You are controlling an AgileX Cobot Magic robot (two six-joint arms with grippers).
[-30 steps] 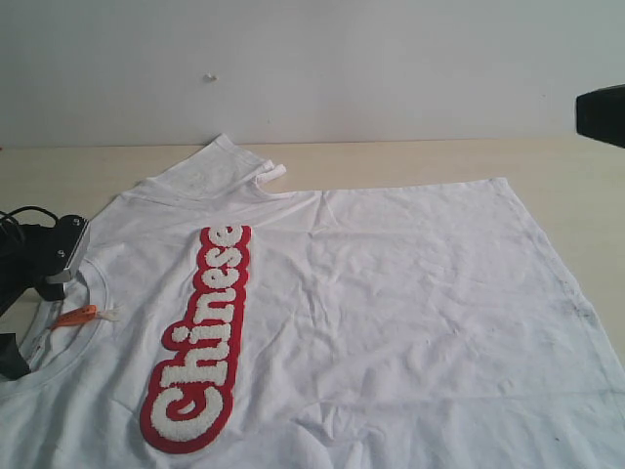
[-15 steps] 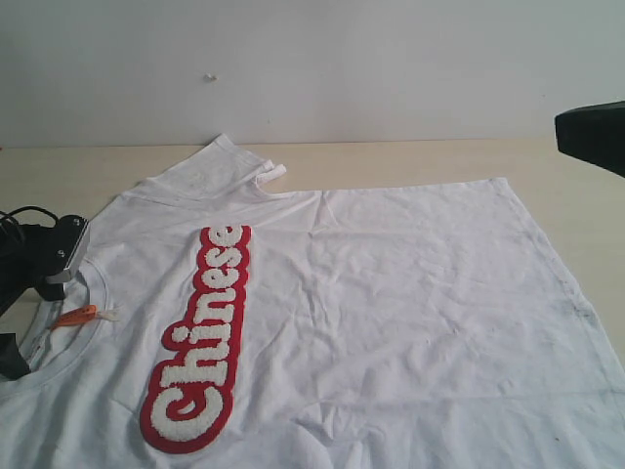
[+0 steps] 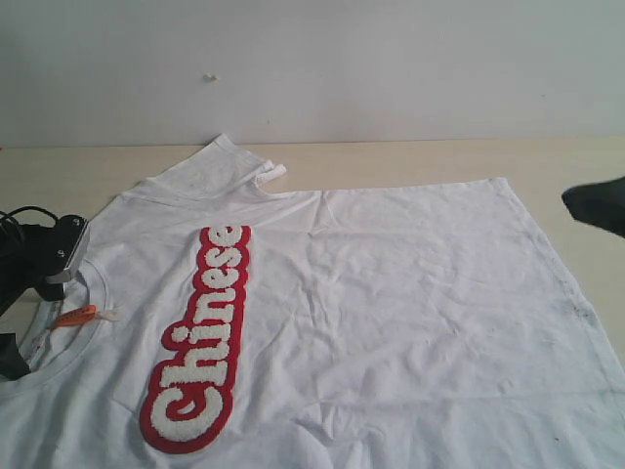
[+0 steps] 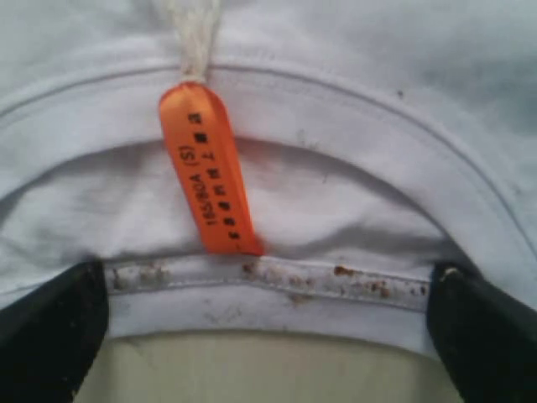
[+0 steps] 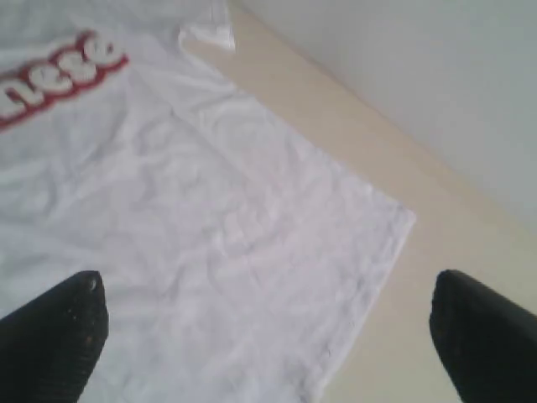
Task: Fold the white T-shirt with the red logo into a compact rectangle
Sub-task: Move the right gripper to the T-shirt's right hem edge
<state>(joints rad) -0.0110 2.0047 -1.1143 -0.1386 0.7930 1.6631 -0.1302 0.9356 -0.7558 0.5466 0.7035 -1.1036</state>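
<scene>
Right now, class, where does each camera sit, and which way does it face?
Left wrist: on left arm, close over the white T-shirt collar and orange tag; left gripper tips show.
Right wrist: on right arm, facing the shirt's corner and table; right gripper tips show.
Exterior: off the arms, facing the wall across the shirt; both grippers at its edges.
Shared: exterior and right wrist show the red logo.

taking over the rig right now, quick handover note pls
Left hand: open, jaws either side of the ribbed collar by the small orange neck tag, gripping nothing.
Right hand: open, above the shirt's hem end, holding nothing.
Thin white cotton T-shirt: spread flat on the beige table, red patch logo face up.
Done: no fold visible.
Left: every fold, down to a compact rectangle.
</scene>
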